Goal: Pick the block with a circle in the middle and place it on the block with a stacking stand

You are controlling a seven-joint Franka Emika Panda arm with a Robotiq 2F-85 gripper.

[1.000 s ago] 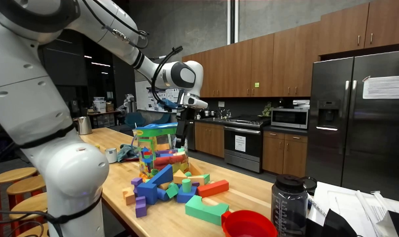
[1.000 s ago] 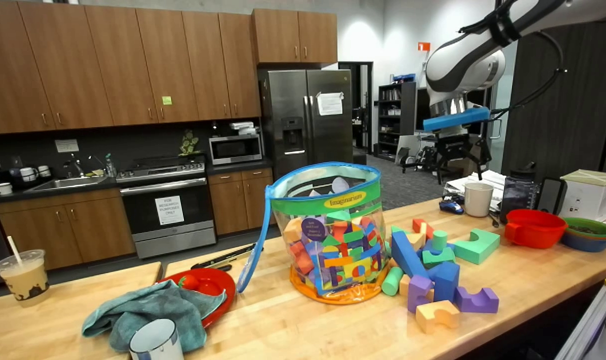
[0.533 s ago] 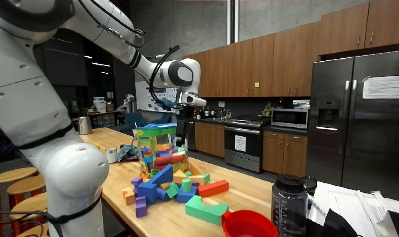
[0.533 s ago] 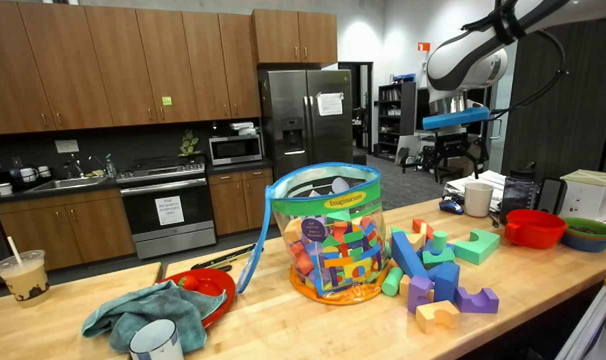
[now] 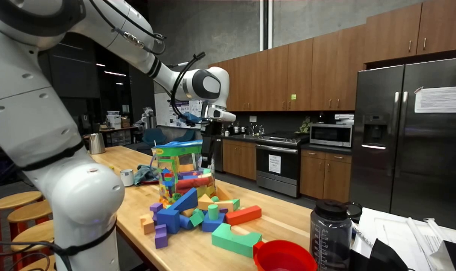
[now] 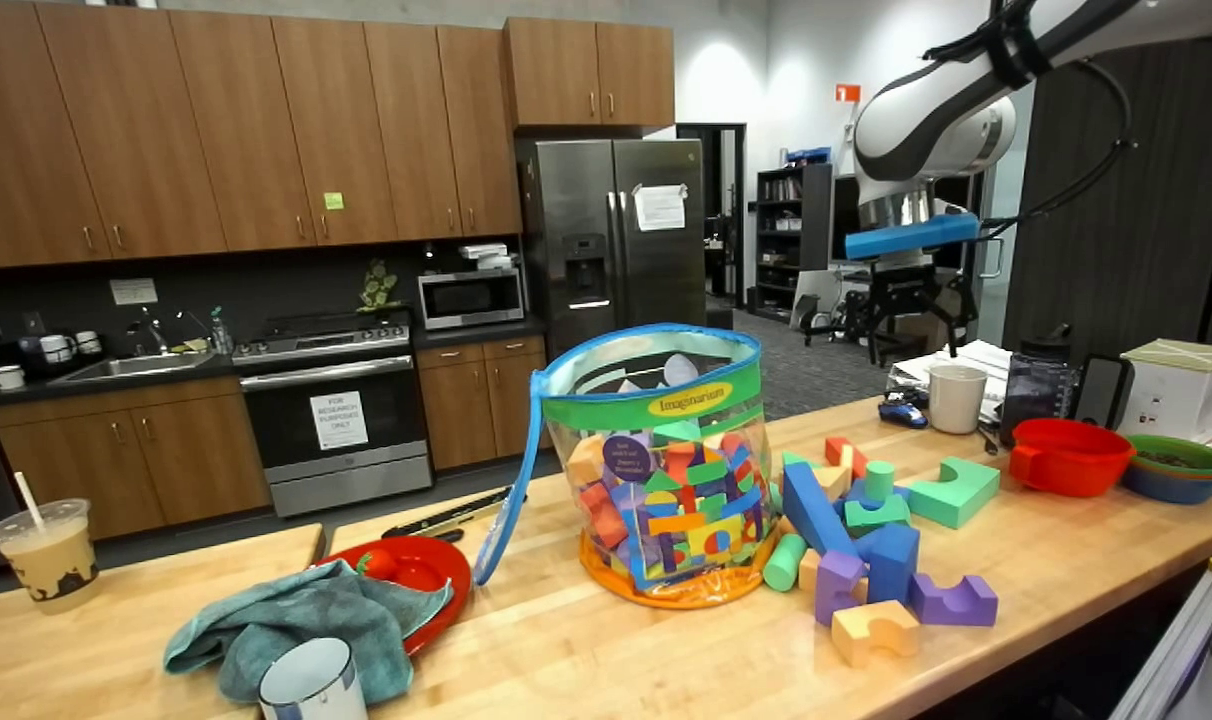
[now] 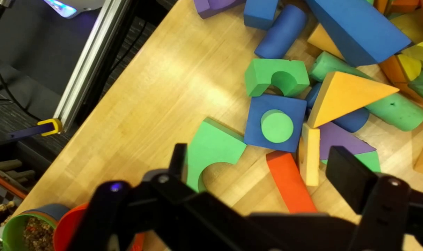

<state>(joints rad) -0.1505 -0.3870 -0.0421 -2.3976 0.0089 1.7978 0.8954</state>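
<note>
- In the wrist view we see the blue square block (image 7: 255,116) on the tabletop (image 7: 138,115), with a green cylinder (image 7: 277,126) standing upright on its middle.
- Our tool (image 7: 258,153) is spread wide, its two fingers (image 7: 351,177) well apart.
- Just above the blue square block in this view is a small green arch (image 7: 277,65); a large green arch (image 7: 208,146) lies at its lower left, a red block (image 7: 291,184) below it.
- In an exterior view we find the tool (image 5: 205,163) higher than the blue square block (image 5: 213,226), with the clear bag (image 5: 175,151) behind the block and a red cup (image 5: 286,258) on its near side.
- In an exterior view we see the tool (image 6: 914,350), fingers parted, well above the blue square block, which is partly hidden; a purple arch (image 6: 951,613) and an orange arch (image 6: 856,622) lie on its near side.
- The arches have round cut-outs; whether the task's circle means one of them, we cannot tell.
</note>
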